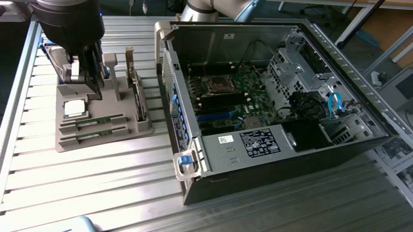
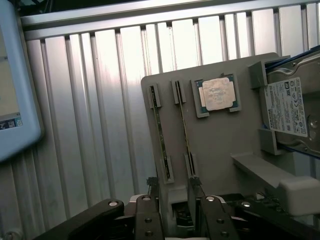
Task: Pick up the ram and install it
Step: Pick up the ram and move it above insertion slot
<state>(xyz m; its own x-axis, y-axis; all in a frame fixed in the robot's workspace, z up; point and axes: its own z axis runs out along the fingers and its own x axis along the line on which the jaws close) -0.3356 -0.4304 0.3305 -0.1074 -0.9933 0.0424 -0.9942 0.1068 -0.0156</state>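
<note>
Wrist view: hard drive point(image 2: 292, 105) and pale blue-rimmed panel point(image 2: 31, 100) cropped by the frame; label print illegible; ram sticks point(image 2: 161, 135) edge-on, chips too small to tell. Exterior view: arm point(image 1: 67, 24) cropped at the upper edge, masking much of the hard drive.

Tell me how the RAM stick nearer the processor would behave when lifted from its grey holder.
Likely stiff and light: the RAM stick is a thin, narrow board. It seems to stand on edge in the grey holder, so it may tip once freed. Its small chips look fragile; grip gently.
</note>
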